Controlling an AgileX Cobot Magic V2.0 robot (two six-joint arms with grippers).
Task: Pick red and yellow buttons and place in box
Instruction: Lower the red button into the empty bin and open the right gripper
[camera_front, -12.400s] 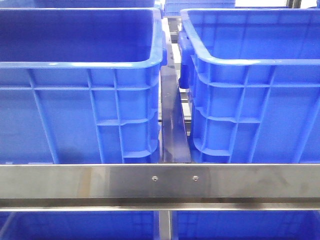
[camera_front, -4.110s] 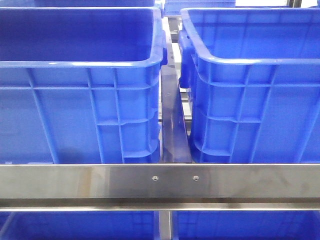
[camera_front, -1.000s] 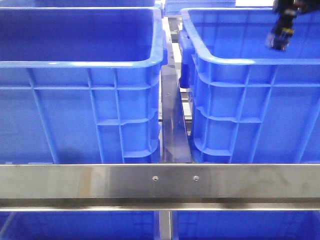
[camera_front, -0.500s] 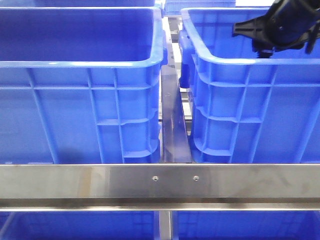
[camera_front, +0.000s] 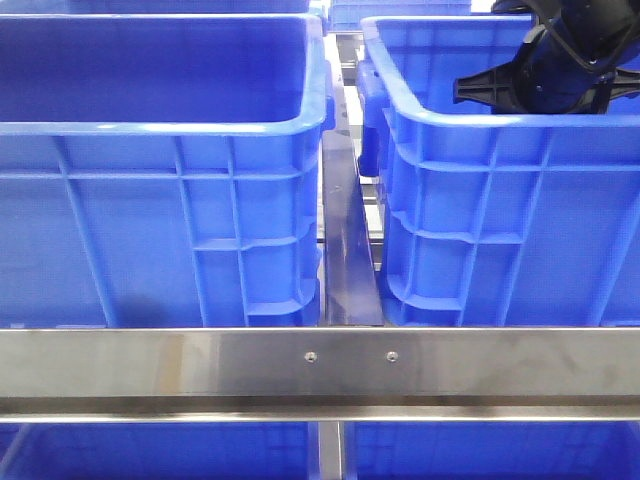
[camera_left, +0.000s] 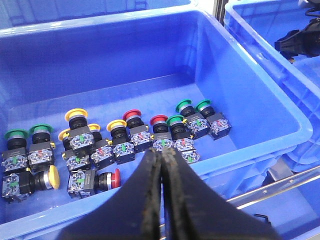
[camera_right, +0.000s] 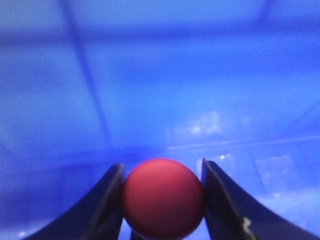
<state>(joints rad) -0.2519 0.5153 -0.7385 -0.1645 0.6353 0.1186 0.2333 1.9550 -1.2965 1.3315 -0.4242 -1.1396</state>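
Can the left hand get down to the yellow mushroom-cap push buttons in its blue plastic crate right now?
Probably yes. The left hand is shut and holds nothing, above the open-topped blue plastic crate. The yellow mushroom-cap push buttons sit uncovered, though packed tightly among neighbours.

Red round-topped button (camera_right: 163, 199) between jaws; blue ribbed box (camera_front: 500, 200) upright

This looks like a factory or a workshop. Big blue crates (camera_front: 190, 180) stand side by side on a shiny metal frame (camera_front: 320, 365) held with screws. More blue crates sit below and behind. One crate (camera_left: 260, 95) holds lots of push buttons (camera_left: 115, 145), the kind used on machines, with red, yellow and green tops. Nothing here looks like a home or a kitchen.
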